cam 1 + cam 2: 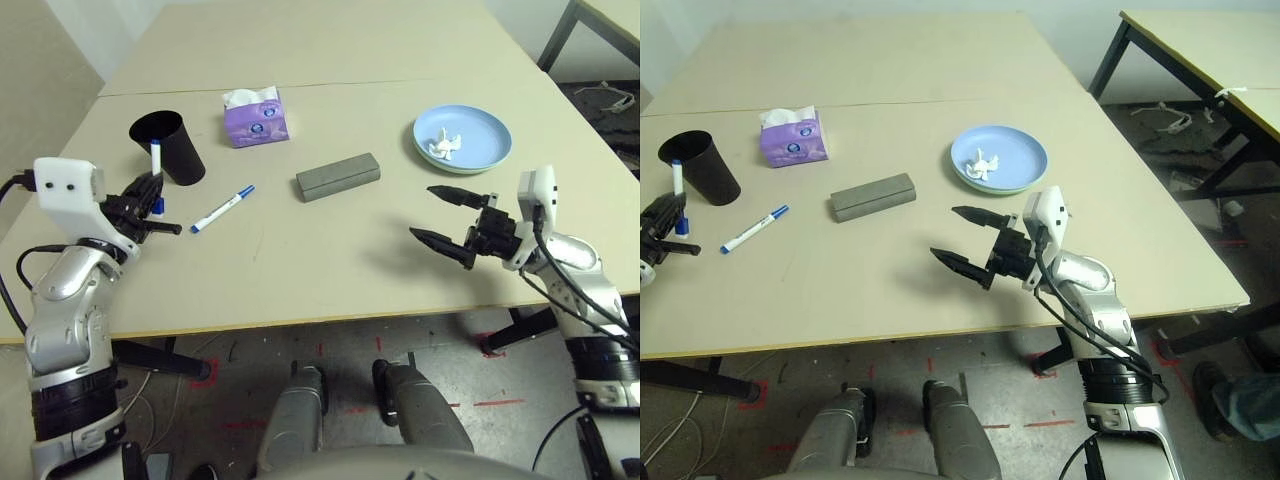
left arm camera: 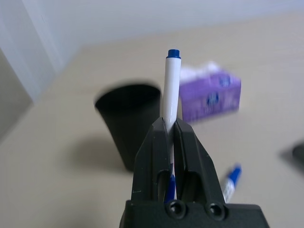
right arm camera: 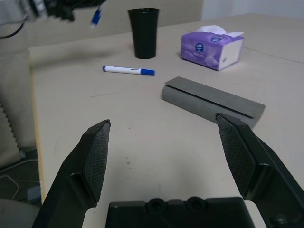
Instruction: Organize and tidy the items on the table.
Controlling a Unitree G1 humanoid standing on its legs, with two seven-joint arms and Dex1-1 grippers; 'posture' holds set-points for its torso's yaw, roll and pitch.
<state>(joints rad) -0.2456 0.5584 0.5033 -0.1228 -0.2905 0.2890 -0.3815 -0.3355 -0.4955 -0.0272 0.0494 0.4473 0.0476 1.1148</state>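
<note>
Marker (image 2: 171,90), white, blue-capped: standing upright, being clenched in the left gripper (image 1: 150,208), black cup (image 1: 170,146) just beyond the claw. Advisable: centring over the rim before releasing (second marker (image 1: 222,209) lying nearby). Right gripper (image 1: 452,222) hanging spread, empty.

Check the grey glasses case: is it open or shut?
Shut. The grey glasses case lies flat on the table with its lid down along the whole seam, no gap showing.

second table (image 1: 1200,40), dark floor (image 1: 1180,130), red tape marks (image 1: 490,403)
</note>
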